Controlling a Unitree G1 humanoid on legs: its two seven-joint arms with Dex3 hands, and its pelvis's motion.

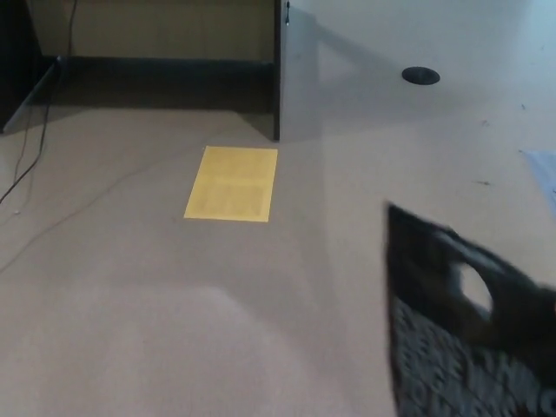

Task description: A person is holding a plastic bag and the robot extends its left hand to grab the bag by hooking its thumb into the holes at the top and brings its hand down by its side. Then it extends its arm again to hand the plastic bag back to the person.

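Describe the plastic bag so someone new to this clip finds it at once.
Start at the yellow sheet on the tan floor, then look to the lower right corner. The black plastic bag is there, blurred, the only dark thing nearby, with an oval handle hole.

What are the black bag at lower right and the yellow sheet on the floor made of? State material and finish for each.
The black bag with a handle hole: seemingly thin plastic film, slightly glossy, given the punched oval cutout and pale print; blur leaves this open. The flat yellow rectangular sheet: probably matte paper or card, lying flat with crisp edges and no shine.
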